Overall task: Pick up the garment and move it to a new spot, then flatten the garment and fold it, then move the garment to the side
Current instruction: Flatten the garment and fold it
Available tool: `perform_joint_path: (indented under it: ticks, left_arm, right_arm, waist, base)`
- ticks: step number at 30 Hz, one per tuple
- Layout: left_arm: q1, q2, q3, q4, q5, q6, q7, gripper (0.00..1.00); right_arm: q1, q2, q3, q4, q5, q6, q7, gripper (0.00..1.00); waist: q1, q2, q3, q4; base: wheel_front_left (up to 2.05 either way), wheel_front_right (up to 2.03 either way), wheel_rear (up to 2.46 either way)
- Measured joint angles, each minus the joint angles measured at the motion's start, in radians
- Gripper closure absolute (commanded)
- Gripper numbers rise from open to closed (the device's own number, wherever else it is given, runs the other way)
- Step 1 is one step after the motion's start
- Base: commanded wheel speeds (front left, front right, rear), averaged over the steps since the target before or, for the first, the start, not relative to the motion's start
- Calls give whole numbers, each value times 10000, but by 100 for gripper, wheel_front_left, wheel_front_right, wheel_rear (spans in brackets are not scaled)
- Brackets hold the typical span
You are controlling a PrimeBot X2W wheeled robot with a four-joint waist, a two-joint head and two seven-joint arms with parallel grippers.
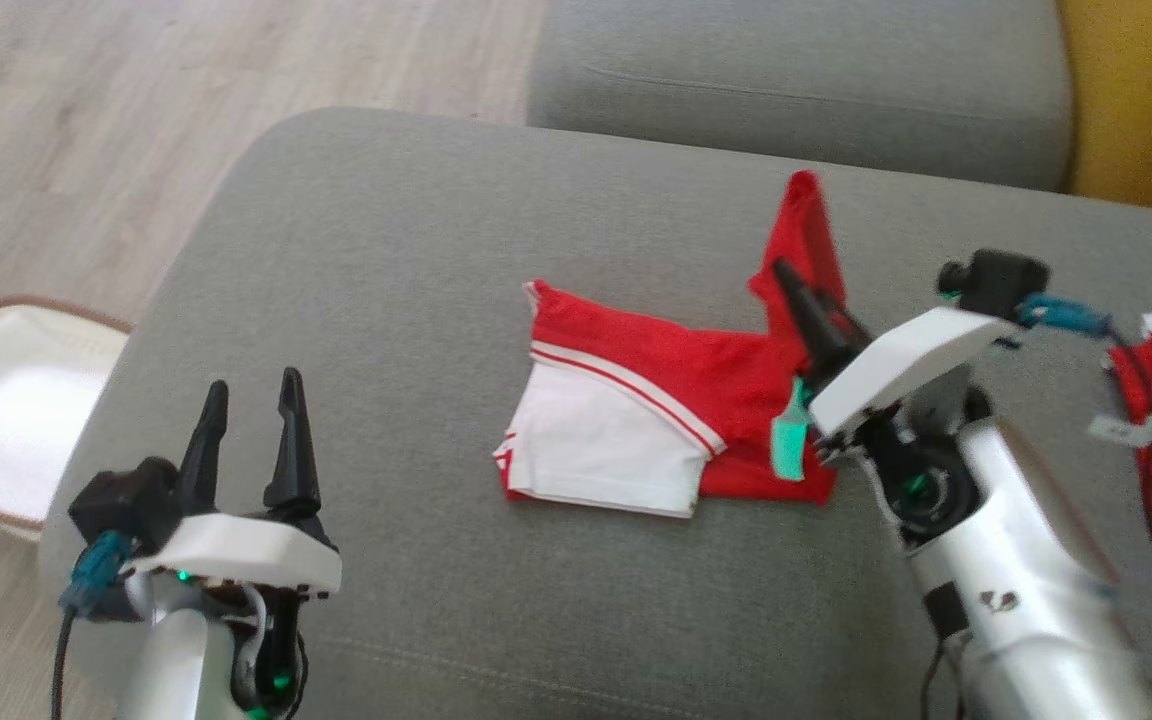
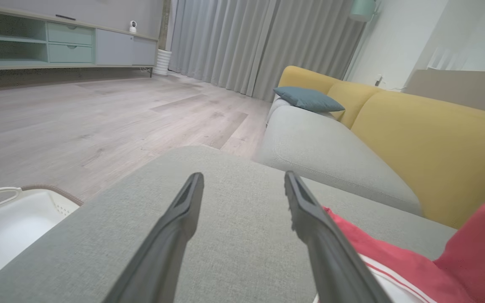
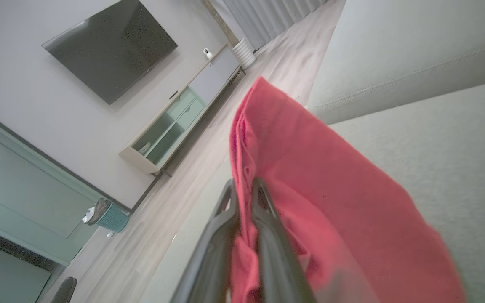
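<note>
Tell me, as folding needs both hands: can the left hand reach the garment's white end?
Probably yes: the left hand is open, and just bare cushion lies between it and the garment.

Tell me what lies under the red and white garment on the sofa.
The garment rests on the grey seat cushion. The right gripper pinches one red corner up off the cushion. Anything between the folded layers is covered.

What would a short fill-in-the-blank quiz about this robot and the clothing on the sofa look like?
The right gripper is shut on a raised flap of the garment, whose main colour is ____. The left gripper hovers with its jaws ____. The white basket stands on the floor on the robot's ____ side. Missing words: red; open; left.
</note>
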Motion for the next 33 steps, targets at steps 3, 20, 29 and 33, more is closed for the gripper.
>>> perform_joint_path:
  ticks: [3, 20, 29, 33]
  left_arm:
    - [25, 2, -23, 15, 0, 0, 0, 0]
    - [24, 0, -568, 107, -215, 50, 0, 0]
    - [15, 0, -468, 140, -198, 81, 0, 0]
    - [12, -2, -401, 136, -173, 77, 0, 0]
  right_arm:
    - [-30, 4, 780, 483, 487, 2, -493, 100]
    - [-1945, -6, 4531, 3845, 3764, 0, -3181, 100]
    - [-2301, -10, 6773, 3641, 5480, 0, -3591, 0]
    - [-3057, -6, 7471, 3407, 6240, 0, -3935, 0]
  waist:
    - [0, 0, -29, 346]
    - [0, 0, 619, 1910]
    - [0, 0, 707, 1490]
    - [0, 0, 659, 1074]
  base:
    - [0, 0, 0]
    - [0, 0, 0]
    - [0, 0, 0]
    - [0, 0, 0]
